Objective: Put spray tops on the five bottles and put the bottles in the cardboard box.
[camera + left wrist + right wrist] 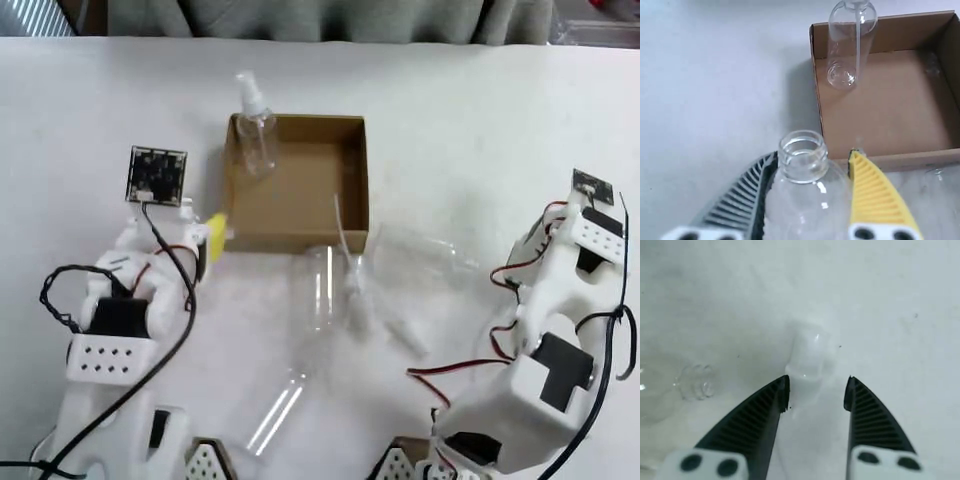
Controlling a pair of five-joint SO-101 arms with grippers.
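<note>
My left gripper [814, 155] is shut on a clear bottle [805, 195] with an open neck, held just outside the near left corner of the cardboard box [890, 110]. A bottle with a spray top [255, 130] leans over the box's far left corner, its base inside. My right gripper [817, 380] stands open just above a white spray top [807, 357] lying on the table. A bare bottle neck [697, 382] lies off to one side of it. Three more clear bottles [318, 290] [275, 415] [430, 250] lie in front of the box [296, 180].
Two loose spray tops [355, 290] [408, 335] with dip tubes lie among the fallen bottles. The left arm [120, 320] and right arm [560, 310] flank the white table. The table's far edge runs behind the box.
</note>
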